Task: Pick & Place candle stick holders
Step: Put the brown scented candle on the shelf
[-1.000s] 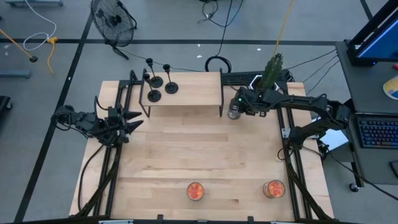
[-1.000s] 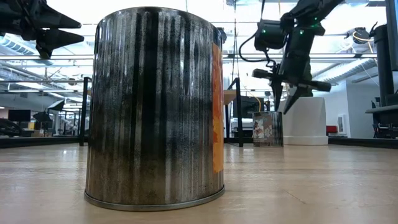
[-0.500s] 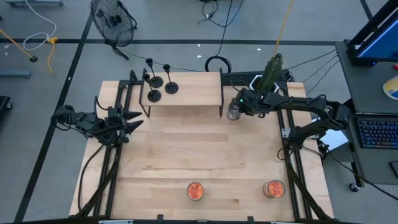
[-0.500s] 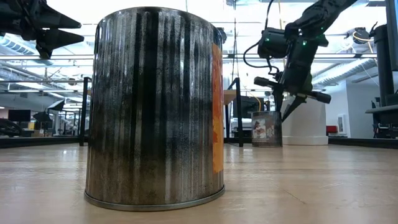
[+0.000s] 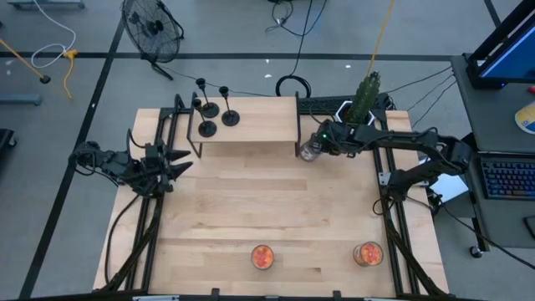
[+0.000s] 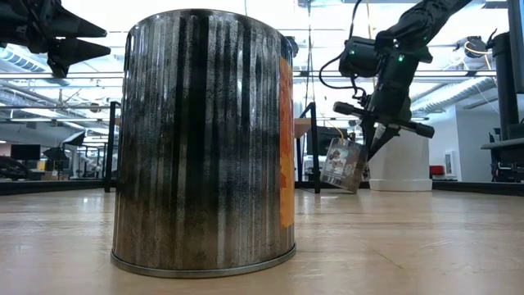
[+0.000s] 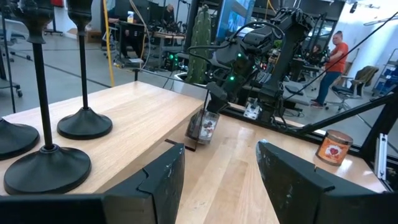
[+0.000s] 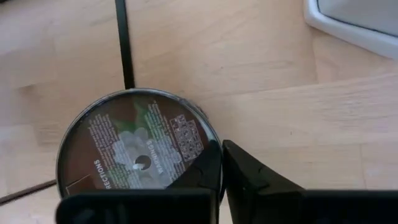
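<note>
Three black candle stick holders (image 5: 214, 116) stand on their disc bases on a raised wooden shelf (image 5: 259, 125) at the table's far left; they also show in the left wrist view (image 7: 62, 124). My right gripper (image 5: 322, 147) is shut on a silvery clear glass jar (image 5: 310, 150) just right of the shelf; the jar is tilted in the low view (image 6: 342, 164). My left gripper (image 5: 180, 163) is open and empty at the table's left edge, near the shelf. My right gripper holds the jar by its rim (image 8: 202, 146) on the side toward the table's right, one finger (image 8: 204, 167) over the jar's inside and one (image 8: 252, 174) outside. The fingers come from above, slanting down. The jar hangs tilted; whether its lower edge (image 6: 354, 189) touches the table, I cannot tell.
Two orange-filled jars stand near the front edge (image 5: 262, 257) (image 5: 368, 253); one fills the low view (image 6: 205, 139). The shelf's black leg (image 8: 122, 43) stands close beside the held jar. A green cactus (image 5: 366, 94) is behind the right arm. Bare wood (image 5: 267, 201) lies mid-table.
My right gripper has gone down onto the silvery jar and a little toward the table's left, and has taken hold. The jar, which stood upright on the table, is now tipped and shifted slightly toward the shelf.
</note>
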`<state>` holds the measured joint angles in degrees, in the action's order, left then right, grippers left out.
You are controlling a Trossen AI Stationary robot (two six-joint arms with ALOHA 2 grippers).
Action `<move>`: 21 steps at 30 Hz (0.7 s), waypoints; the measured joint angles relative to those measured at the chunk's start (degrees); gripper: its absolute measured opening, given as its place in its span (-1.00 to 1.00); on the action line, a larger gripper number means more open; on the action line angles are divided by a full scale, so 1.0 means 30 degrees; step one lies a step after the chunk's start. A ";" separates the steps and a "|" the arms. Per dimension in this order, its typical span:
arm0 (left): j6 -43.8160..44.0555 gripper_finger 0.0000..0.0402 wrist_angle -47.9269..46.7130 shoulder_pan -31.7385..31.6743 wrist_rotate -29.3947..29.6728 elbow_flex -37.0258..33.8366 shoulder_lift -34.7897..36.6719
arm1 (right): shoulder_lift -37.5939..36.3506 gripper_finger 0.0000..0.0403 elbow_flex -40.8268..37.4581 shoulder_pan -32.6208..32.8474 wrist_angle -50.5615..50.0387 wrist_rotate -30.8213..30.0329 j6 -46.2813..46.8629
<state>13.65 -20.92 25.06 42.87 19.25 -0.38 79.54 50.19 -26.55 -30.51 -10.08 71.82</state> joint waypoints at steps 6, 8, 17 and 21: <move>-0.0014 0.03 -0.0004 0.0000 -0.0335 0.0000 0.0000 | -0.1095 -0.99 -0.0014 0.0161 -0.1780 0.0440 -0.0160; -0.0092 0.03 -0.0011 0.0000 -0.0370 0.0000 0.0002 | -0.1669 -1.00 -0.0014 0.0335 -0.2402 0.0508 -0.0076; -0.0157 0.03 -0.0011 0.0000 -0.0364 0.0000 0.0006 | -0.4847 -1.00 -0.0014 0.1527 -0.3725 0.2324 -0.0226; -0.0055 0.03 -0.0011 0.0000 -0.0366 0.0000 0.0002 | -0.5912 -1.00 -0.0007 0.2450 -0.3693 0.3580 -0.0230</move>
<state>13.49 -20.95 25.06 41.77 19.25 -0.38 61.80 50.17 -19.20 -41.59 0.66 71.13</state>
